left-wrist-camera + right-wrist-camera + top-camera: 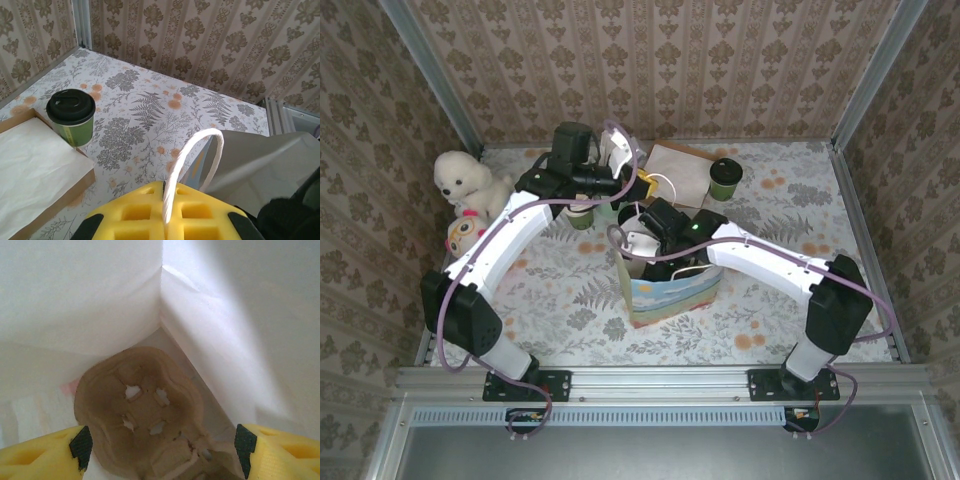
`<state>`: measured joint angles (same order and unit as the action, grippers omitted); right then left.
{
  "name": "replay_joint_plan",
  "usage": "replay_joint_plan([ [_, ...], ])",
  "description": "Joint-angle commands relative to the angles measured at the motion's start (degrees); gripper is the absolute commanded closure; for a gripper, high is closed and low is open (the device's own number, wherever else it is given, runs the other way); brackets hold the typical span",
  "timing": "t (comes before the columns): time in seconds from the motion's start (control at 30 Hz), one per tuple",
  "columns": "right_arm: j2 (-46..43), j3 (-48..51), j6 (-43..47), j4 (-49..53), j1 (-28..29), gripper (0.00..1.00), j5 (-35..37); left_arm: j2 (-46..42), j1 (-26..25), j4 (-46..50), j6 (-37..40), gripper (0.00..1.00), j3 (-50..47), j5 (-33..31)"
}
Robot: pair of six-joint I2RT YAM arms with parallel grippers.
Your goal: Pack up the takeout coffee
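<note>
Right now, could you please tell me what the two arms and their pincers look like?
The left arm and right arm have white shells, black joints and black bases; a thin purple cable runs along each. The left pincer and right pincer are yellow with black patches; the left one shows square recesses.

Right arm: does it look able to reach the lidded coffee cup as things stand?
Probably not directly: the right gripper sits open inside the paper bag, whose walls box it in. Once it lifts out, the coffee cup stands unobstructed beyond.
</note>
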<state>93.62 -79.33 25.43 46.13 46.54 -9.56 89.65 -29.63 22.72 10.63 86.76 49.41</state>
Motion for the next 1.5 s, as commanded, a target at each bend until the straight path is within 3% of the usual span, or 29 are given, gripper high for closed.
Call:
replay_joint_plan([
  [0.0,-3.69,-0.92,12.14,6.04,-2.04,0.24,-2.41,0.35,0.36,-0.33,3.00,1.00,2.10,3.43],
  [0.17,-3.58,-6.27,12.06,13.26,-4.08,0.21,-7.75,0.85,0.36,0.49,4.06,1.00,3.22,5.86],
  [0.3,-4.25,-7.41,8.53,11.37,-4.21,0.22,-7.66,1.01,0.36,0.39,4.29,1.00,3.22,5.57],
  [0.43,-6.89,-4.32,15.62,11.35,-4.20,0.28,-7.20,1.41,0.36,0.90,4.98,1.00,3.82,6.66],
  [0.67,1.10,-4.56,21.41,15.11,-5.19,0.69,-0.92,2.45,0.27,2.50,5.81,1.00,5.24,7.89],
  [0.93,11.88,-10.89,25.84,21.18,-6.25,0.99,-2.61,3.24,0.36,3.05,7.03,1.00,5.64,9.48],
  [1.2,17.91,-9.25,28.43,18.68,-7.08,1.00,-2.32,3.88,0.74,4.87,8.38,1.00,6.52,10.86],
  [1.47,6.86,-8.34,30.47,20.14,-8.36,1.00,-6.68,2.90,2.65,6.55,9.07,1.00,7.28,12.18],
])
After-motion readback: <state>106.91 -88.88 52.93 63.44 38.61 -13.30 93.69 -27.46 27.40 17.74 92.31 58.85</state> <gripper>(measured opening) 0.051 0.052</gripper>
